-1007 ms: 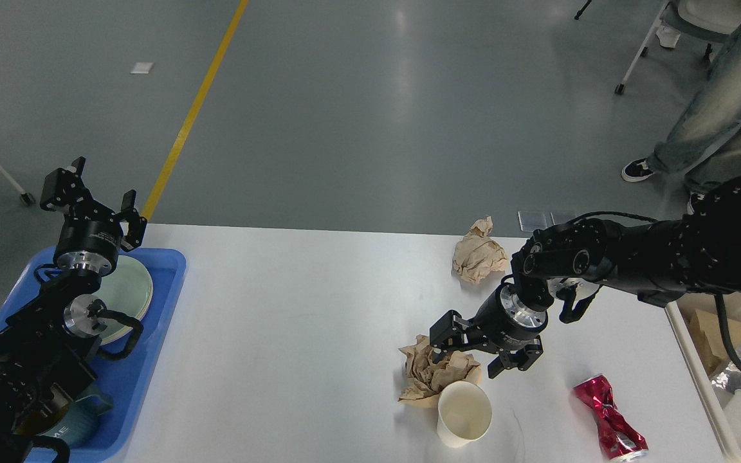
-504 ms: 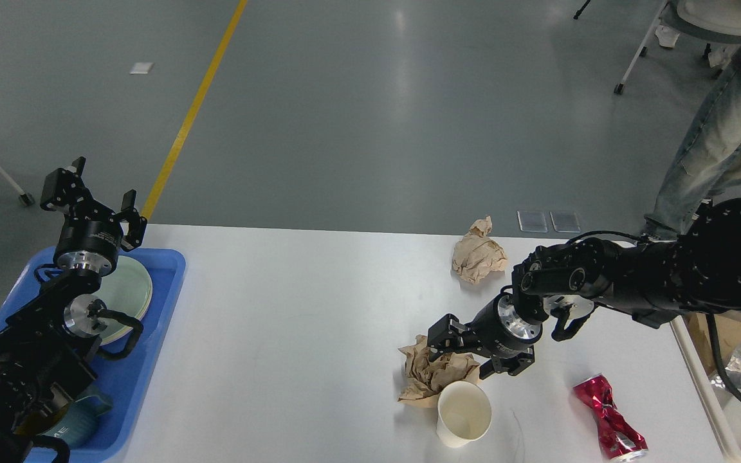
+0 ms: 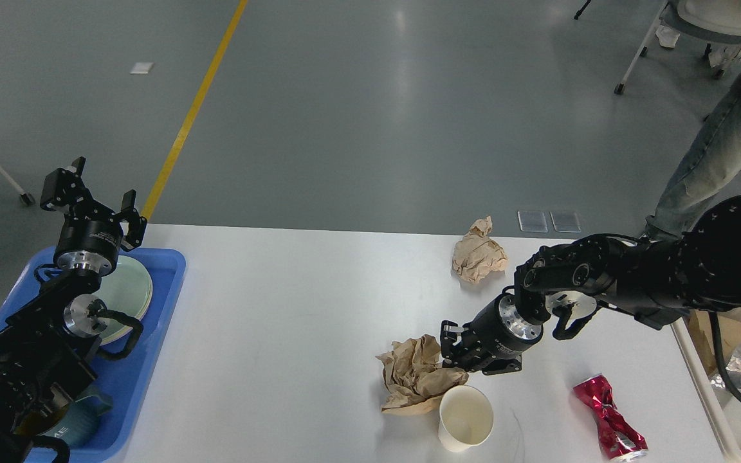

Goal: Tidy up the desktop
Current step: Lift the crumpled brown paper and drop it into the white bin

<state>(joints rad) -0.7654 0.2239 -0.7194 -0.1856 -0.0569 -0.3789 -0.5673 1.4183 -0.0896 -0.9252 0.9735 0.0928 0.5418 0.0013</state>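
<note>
Progress: tidying looks partly done, judging by how things lie. A pale green plate and a teal mug already sit in the blue tray at the left end of the desktop.
Left to do: four pieces of rubbish lie on the right half of the white desktop: a crumpled brown paper wad, a white paper cup touching it, a crushed red can, and a second paper ball near the far edge. The cream bin at the right edge holds some waste.
Right gripper: low at the wad's right edge; fingers look drawn together on the paper, though I cannot tell if they truly pinch it.
Left gripper: raised above the tray, fingers spread, holding nothing.
Change from earlier frames: the right gripper has closed in from a wider spread; the wad has slid leftward and the cup has shifted slightly; the left arm has stayed put.
</note>
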